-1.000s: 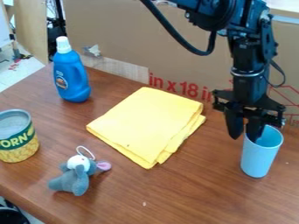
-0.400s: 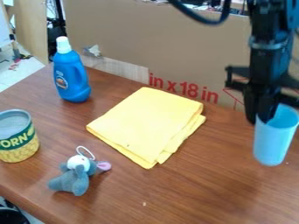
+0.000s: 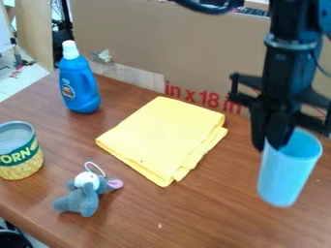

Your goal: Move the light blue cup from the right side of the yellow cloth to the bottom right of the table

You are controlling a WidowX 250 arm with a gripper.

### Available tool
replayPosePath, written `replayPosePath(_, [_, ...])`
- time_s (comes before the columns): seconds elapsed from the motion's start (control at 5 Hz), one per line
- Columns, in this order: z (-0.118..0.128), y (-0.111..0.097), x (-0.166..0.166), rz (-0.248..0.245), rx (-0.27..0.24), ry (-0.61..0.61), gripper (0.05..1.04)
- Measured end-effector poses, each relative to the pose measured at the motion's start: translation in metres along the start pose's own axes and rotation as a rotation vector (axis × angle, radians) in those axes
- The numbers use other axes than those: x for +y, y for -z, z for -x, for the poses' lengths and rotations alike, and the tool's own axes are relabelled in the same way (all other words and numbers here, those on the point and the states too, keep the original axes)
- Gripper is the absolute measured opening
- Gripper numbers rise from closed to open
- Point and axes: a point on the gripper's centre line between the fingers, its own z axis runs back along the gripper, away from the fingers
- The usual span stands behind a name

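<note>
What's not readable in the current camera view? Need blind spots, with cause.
All in the camera view:
- Inside bottom of the cup: hidden by its near wall.
- Tip of the end effector inside the cup: hidden by the same wall.
- Part of the can: cut off by the left edge.
- Upper arm: cut off by the top edge.
- Underside of the cloth: hidden by its upper layers.

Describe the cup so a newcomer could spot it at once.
On the wooden table, find the folded yellow cloth, then look right to the black hand. It pinches a light blue cup by its rim. Unlike the darker blue bottle, it is open-topped.
</note>
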Motion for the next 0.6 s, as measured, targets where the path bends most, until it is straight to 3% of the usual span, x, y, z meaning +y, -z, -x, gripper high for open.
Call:
replayPosePath(0.2, [0.033, 0.013, -0.007, -0.015, 0.104, 0.014, 0.085])
replayPosePath(0.6, [0.043, 0.05, -0.005, -0.03, 0.066, 0.089, 0.085])
